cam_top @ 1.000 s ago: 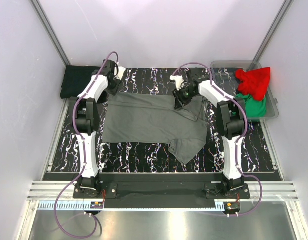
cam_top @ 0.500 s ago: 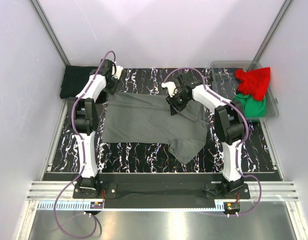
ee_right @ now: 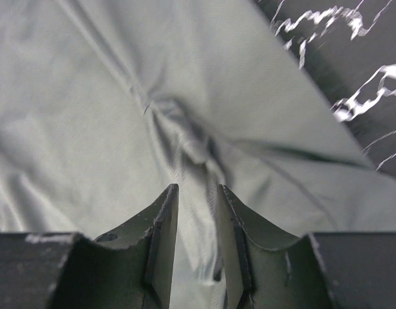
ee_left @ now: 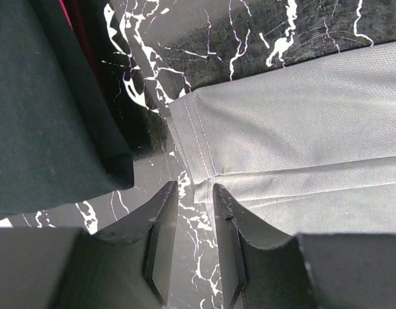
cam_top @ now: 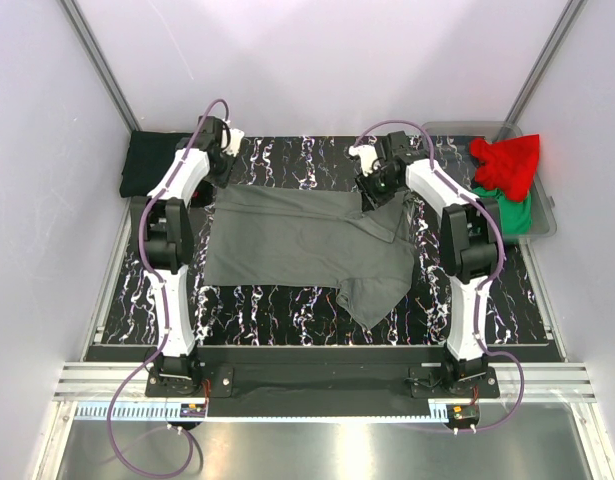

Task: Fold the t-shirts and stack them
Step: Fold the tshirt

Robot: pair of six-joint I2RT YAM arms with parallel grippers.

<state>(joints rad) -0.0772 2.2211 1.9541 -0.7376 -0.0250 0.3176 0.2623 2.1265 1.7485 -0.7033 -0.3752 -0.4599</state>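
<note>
Dark grey t-shirt (cam_top: 307, 238) unmoved, right gripper (cam_top: 375, 190) now back toward far-right corner.

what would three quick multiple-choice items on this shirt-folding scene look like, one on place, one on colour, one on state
1. Where is the black shirt?
A. far left corner
B. in the bin
C. by the arm bases

2. What colours are the shirts in the bin?
A. blue and white
B. red and green
C. grey and black

3. How does the grey shirt lie?
A. rolled up
B. hanging off the table
C. spread out, one sleeve toward the arm bases

Answers: 1 A, it lies beside the left gripper. 2 B, the red shirt sits over the green shirt. 3 C, it lies flat across the table.
</note>
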